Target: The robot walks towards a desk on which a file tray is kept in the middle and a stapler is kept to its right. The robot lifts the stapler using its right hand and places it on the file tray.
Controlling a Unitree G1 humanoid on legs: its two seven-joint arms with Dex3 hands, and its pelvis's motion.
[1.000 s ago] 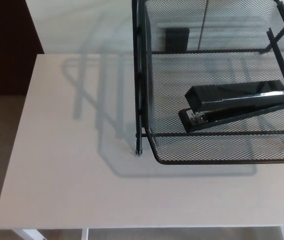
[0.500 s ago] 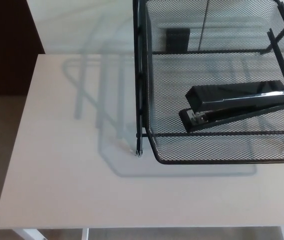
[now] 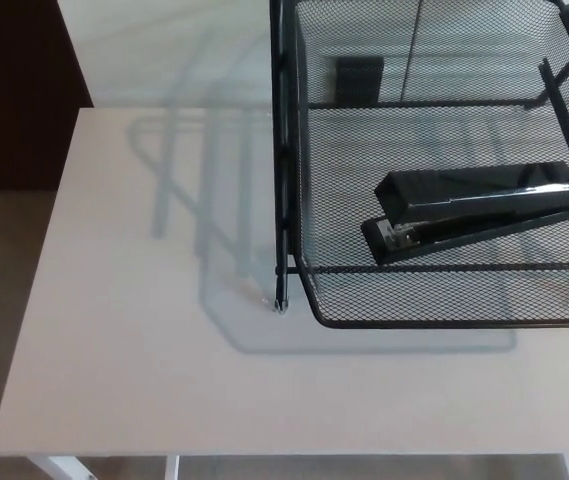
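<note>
Item 1. Stapler (image 3: 474, 212): black and glossy, lying flat on the mesh floor of the upper tier of the file tray. It is sitting toward 3 o'clock in the head view. Its long axis is running from about 8 o'clock to 2 o'clock, with the mouth end and its metal plate pointing toward 8 o'clock. Nothing is touching it but the mesh.

Item 2. File tray (image 3: 414, 322): black wire mesh with thin black uprights, occupying the 1 to 3 o'clock part of the view and running off the right edge. Its near left foot is resting on the desk.

Item 3. Desk (image 3: 134, 360): pale top, filling the view from 6 to 10 o'clock. It is carrying the tray's grey shadow (image 3: 214, 260) at the tray's 9 o'clock side.

Item 4. Small dark block (image 3: 358, 78): showing through the mesh at about 11 o'clock of the stapler; what it is cannot be told.

Item 5. Robot's hands: neither the left nor the right is showing in the head view, so their pose and the state of their fingers cannot be told.
</note>
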